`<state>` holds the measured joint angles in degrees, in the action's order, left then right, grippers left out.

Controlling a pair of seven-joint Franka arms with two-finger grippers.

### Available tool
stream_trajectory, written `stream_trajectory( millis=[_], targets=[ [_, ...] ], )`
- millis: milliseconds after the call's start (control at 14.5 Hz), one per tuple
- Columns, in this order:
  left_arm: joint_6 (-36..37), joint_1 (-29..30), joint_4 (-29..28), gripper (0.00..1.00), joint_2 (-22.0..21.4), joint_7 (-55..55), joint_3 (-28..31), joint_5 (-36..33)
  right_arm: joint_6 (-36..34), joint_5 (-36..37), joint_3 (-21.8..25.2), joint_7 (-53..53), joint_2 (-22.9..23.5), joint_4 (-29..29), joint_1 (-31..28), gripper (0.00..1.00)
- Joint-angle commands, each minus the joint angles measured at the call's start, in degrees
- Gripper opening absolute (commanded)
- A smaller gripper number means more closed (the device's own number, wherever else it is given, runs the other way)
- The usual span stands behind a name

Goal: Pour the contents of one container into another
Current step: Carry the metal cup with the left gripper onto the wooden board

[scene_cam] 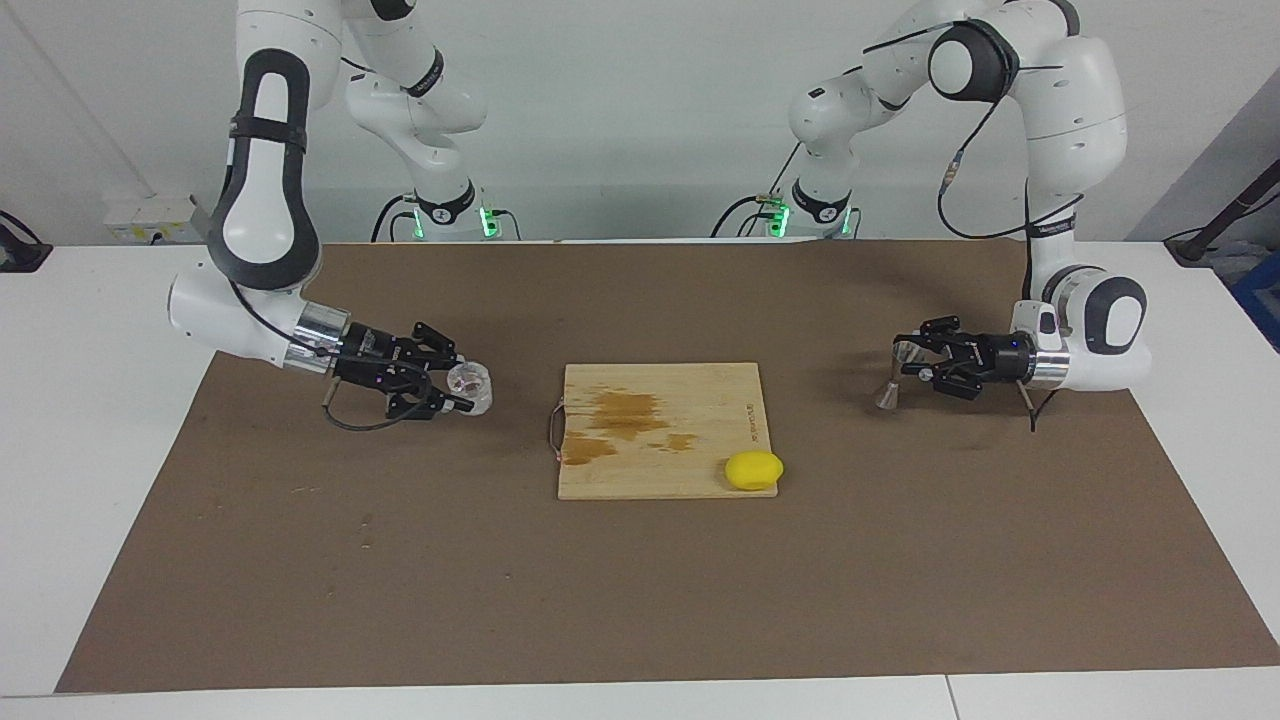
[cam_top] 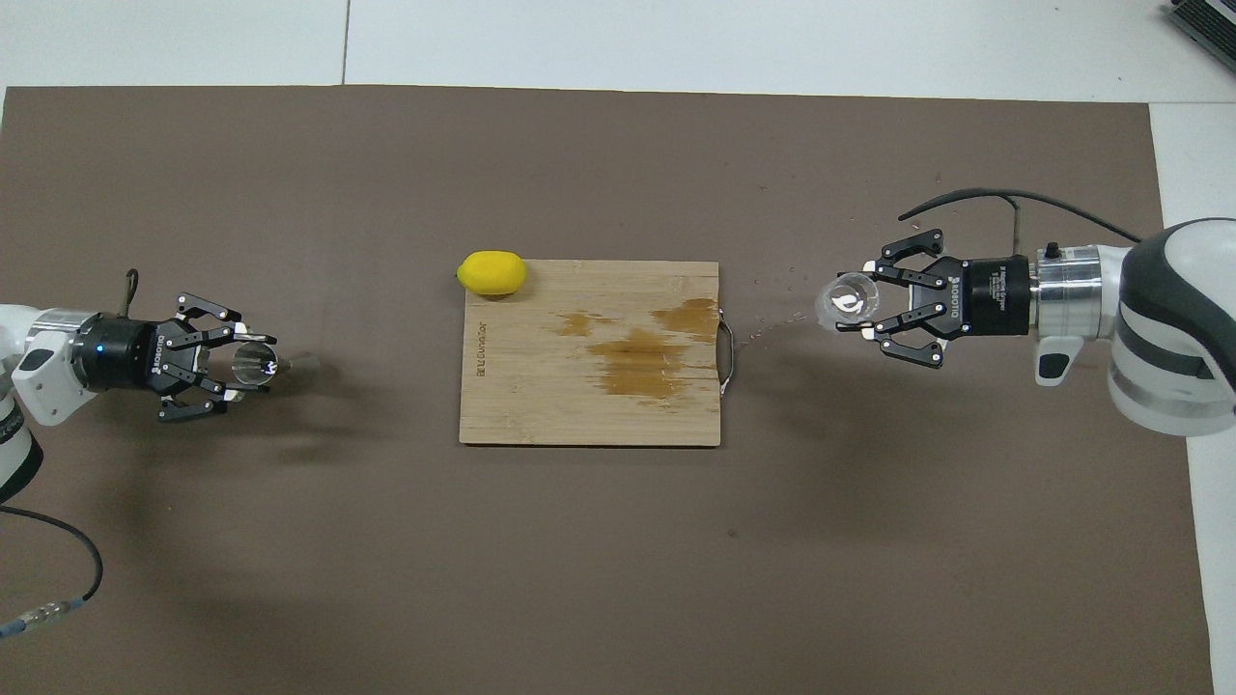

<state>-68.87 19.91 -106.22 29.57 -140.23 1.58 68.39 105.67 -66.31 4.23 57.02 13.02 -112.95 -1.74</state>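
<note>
Now: 1 jigger (scene_cam: 893,375) pinched in left claw (scene_cam: 908,364), 1 glass cup (scene_cam: 470,387) in right claw (scene_cam: 462,386); 1 lemon (scene_cam: 754,470), 1 board (scene_cam: 660,430).

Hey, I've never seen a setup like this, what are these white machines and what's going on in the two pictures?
These are two robot arms at a table. One picture looks from across the table, facing the robots; the other looks down from above their end. The left gripper is shut on a small metal jigger, raised off the brown mat. The right gripper is shut on a clear glass cup. Between them lies a stained wooden cutting board, with a lemon at its corner.
</note>
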Motion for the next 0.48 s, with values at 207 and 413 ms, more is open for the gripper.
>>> stream_trajectory(
  millis=[207,413],
  targets=[
    [-6.27,-8.38,-9.34,0.34,-7.06,2.42,0.71,7.62,0.95,-2.33,-0.1,2.3,-2.55,-1.31,0.25,0.0],
    [-9.16,-13.57,-13.3,0.34,-9.78,3.21,0.71,11.23,0.95,-2.33,-0.1,2.83,-3.17,-1.31,0.25,0.0]
  ],
)
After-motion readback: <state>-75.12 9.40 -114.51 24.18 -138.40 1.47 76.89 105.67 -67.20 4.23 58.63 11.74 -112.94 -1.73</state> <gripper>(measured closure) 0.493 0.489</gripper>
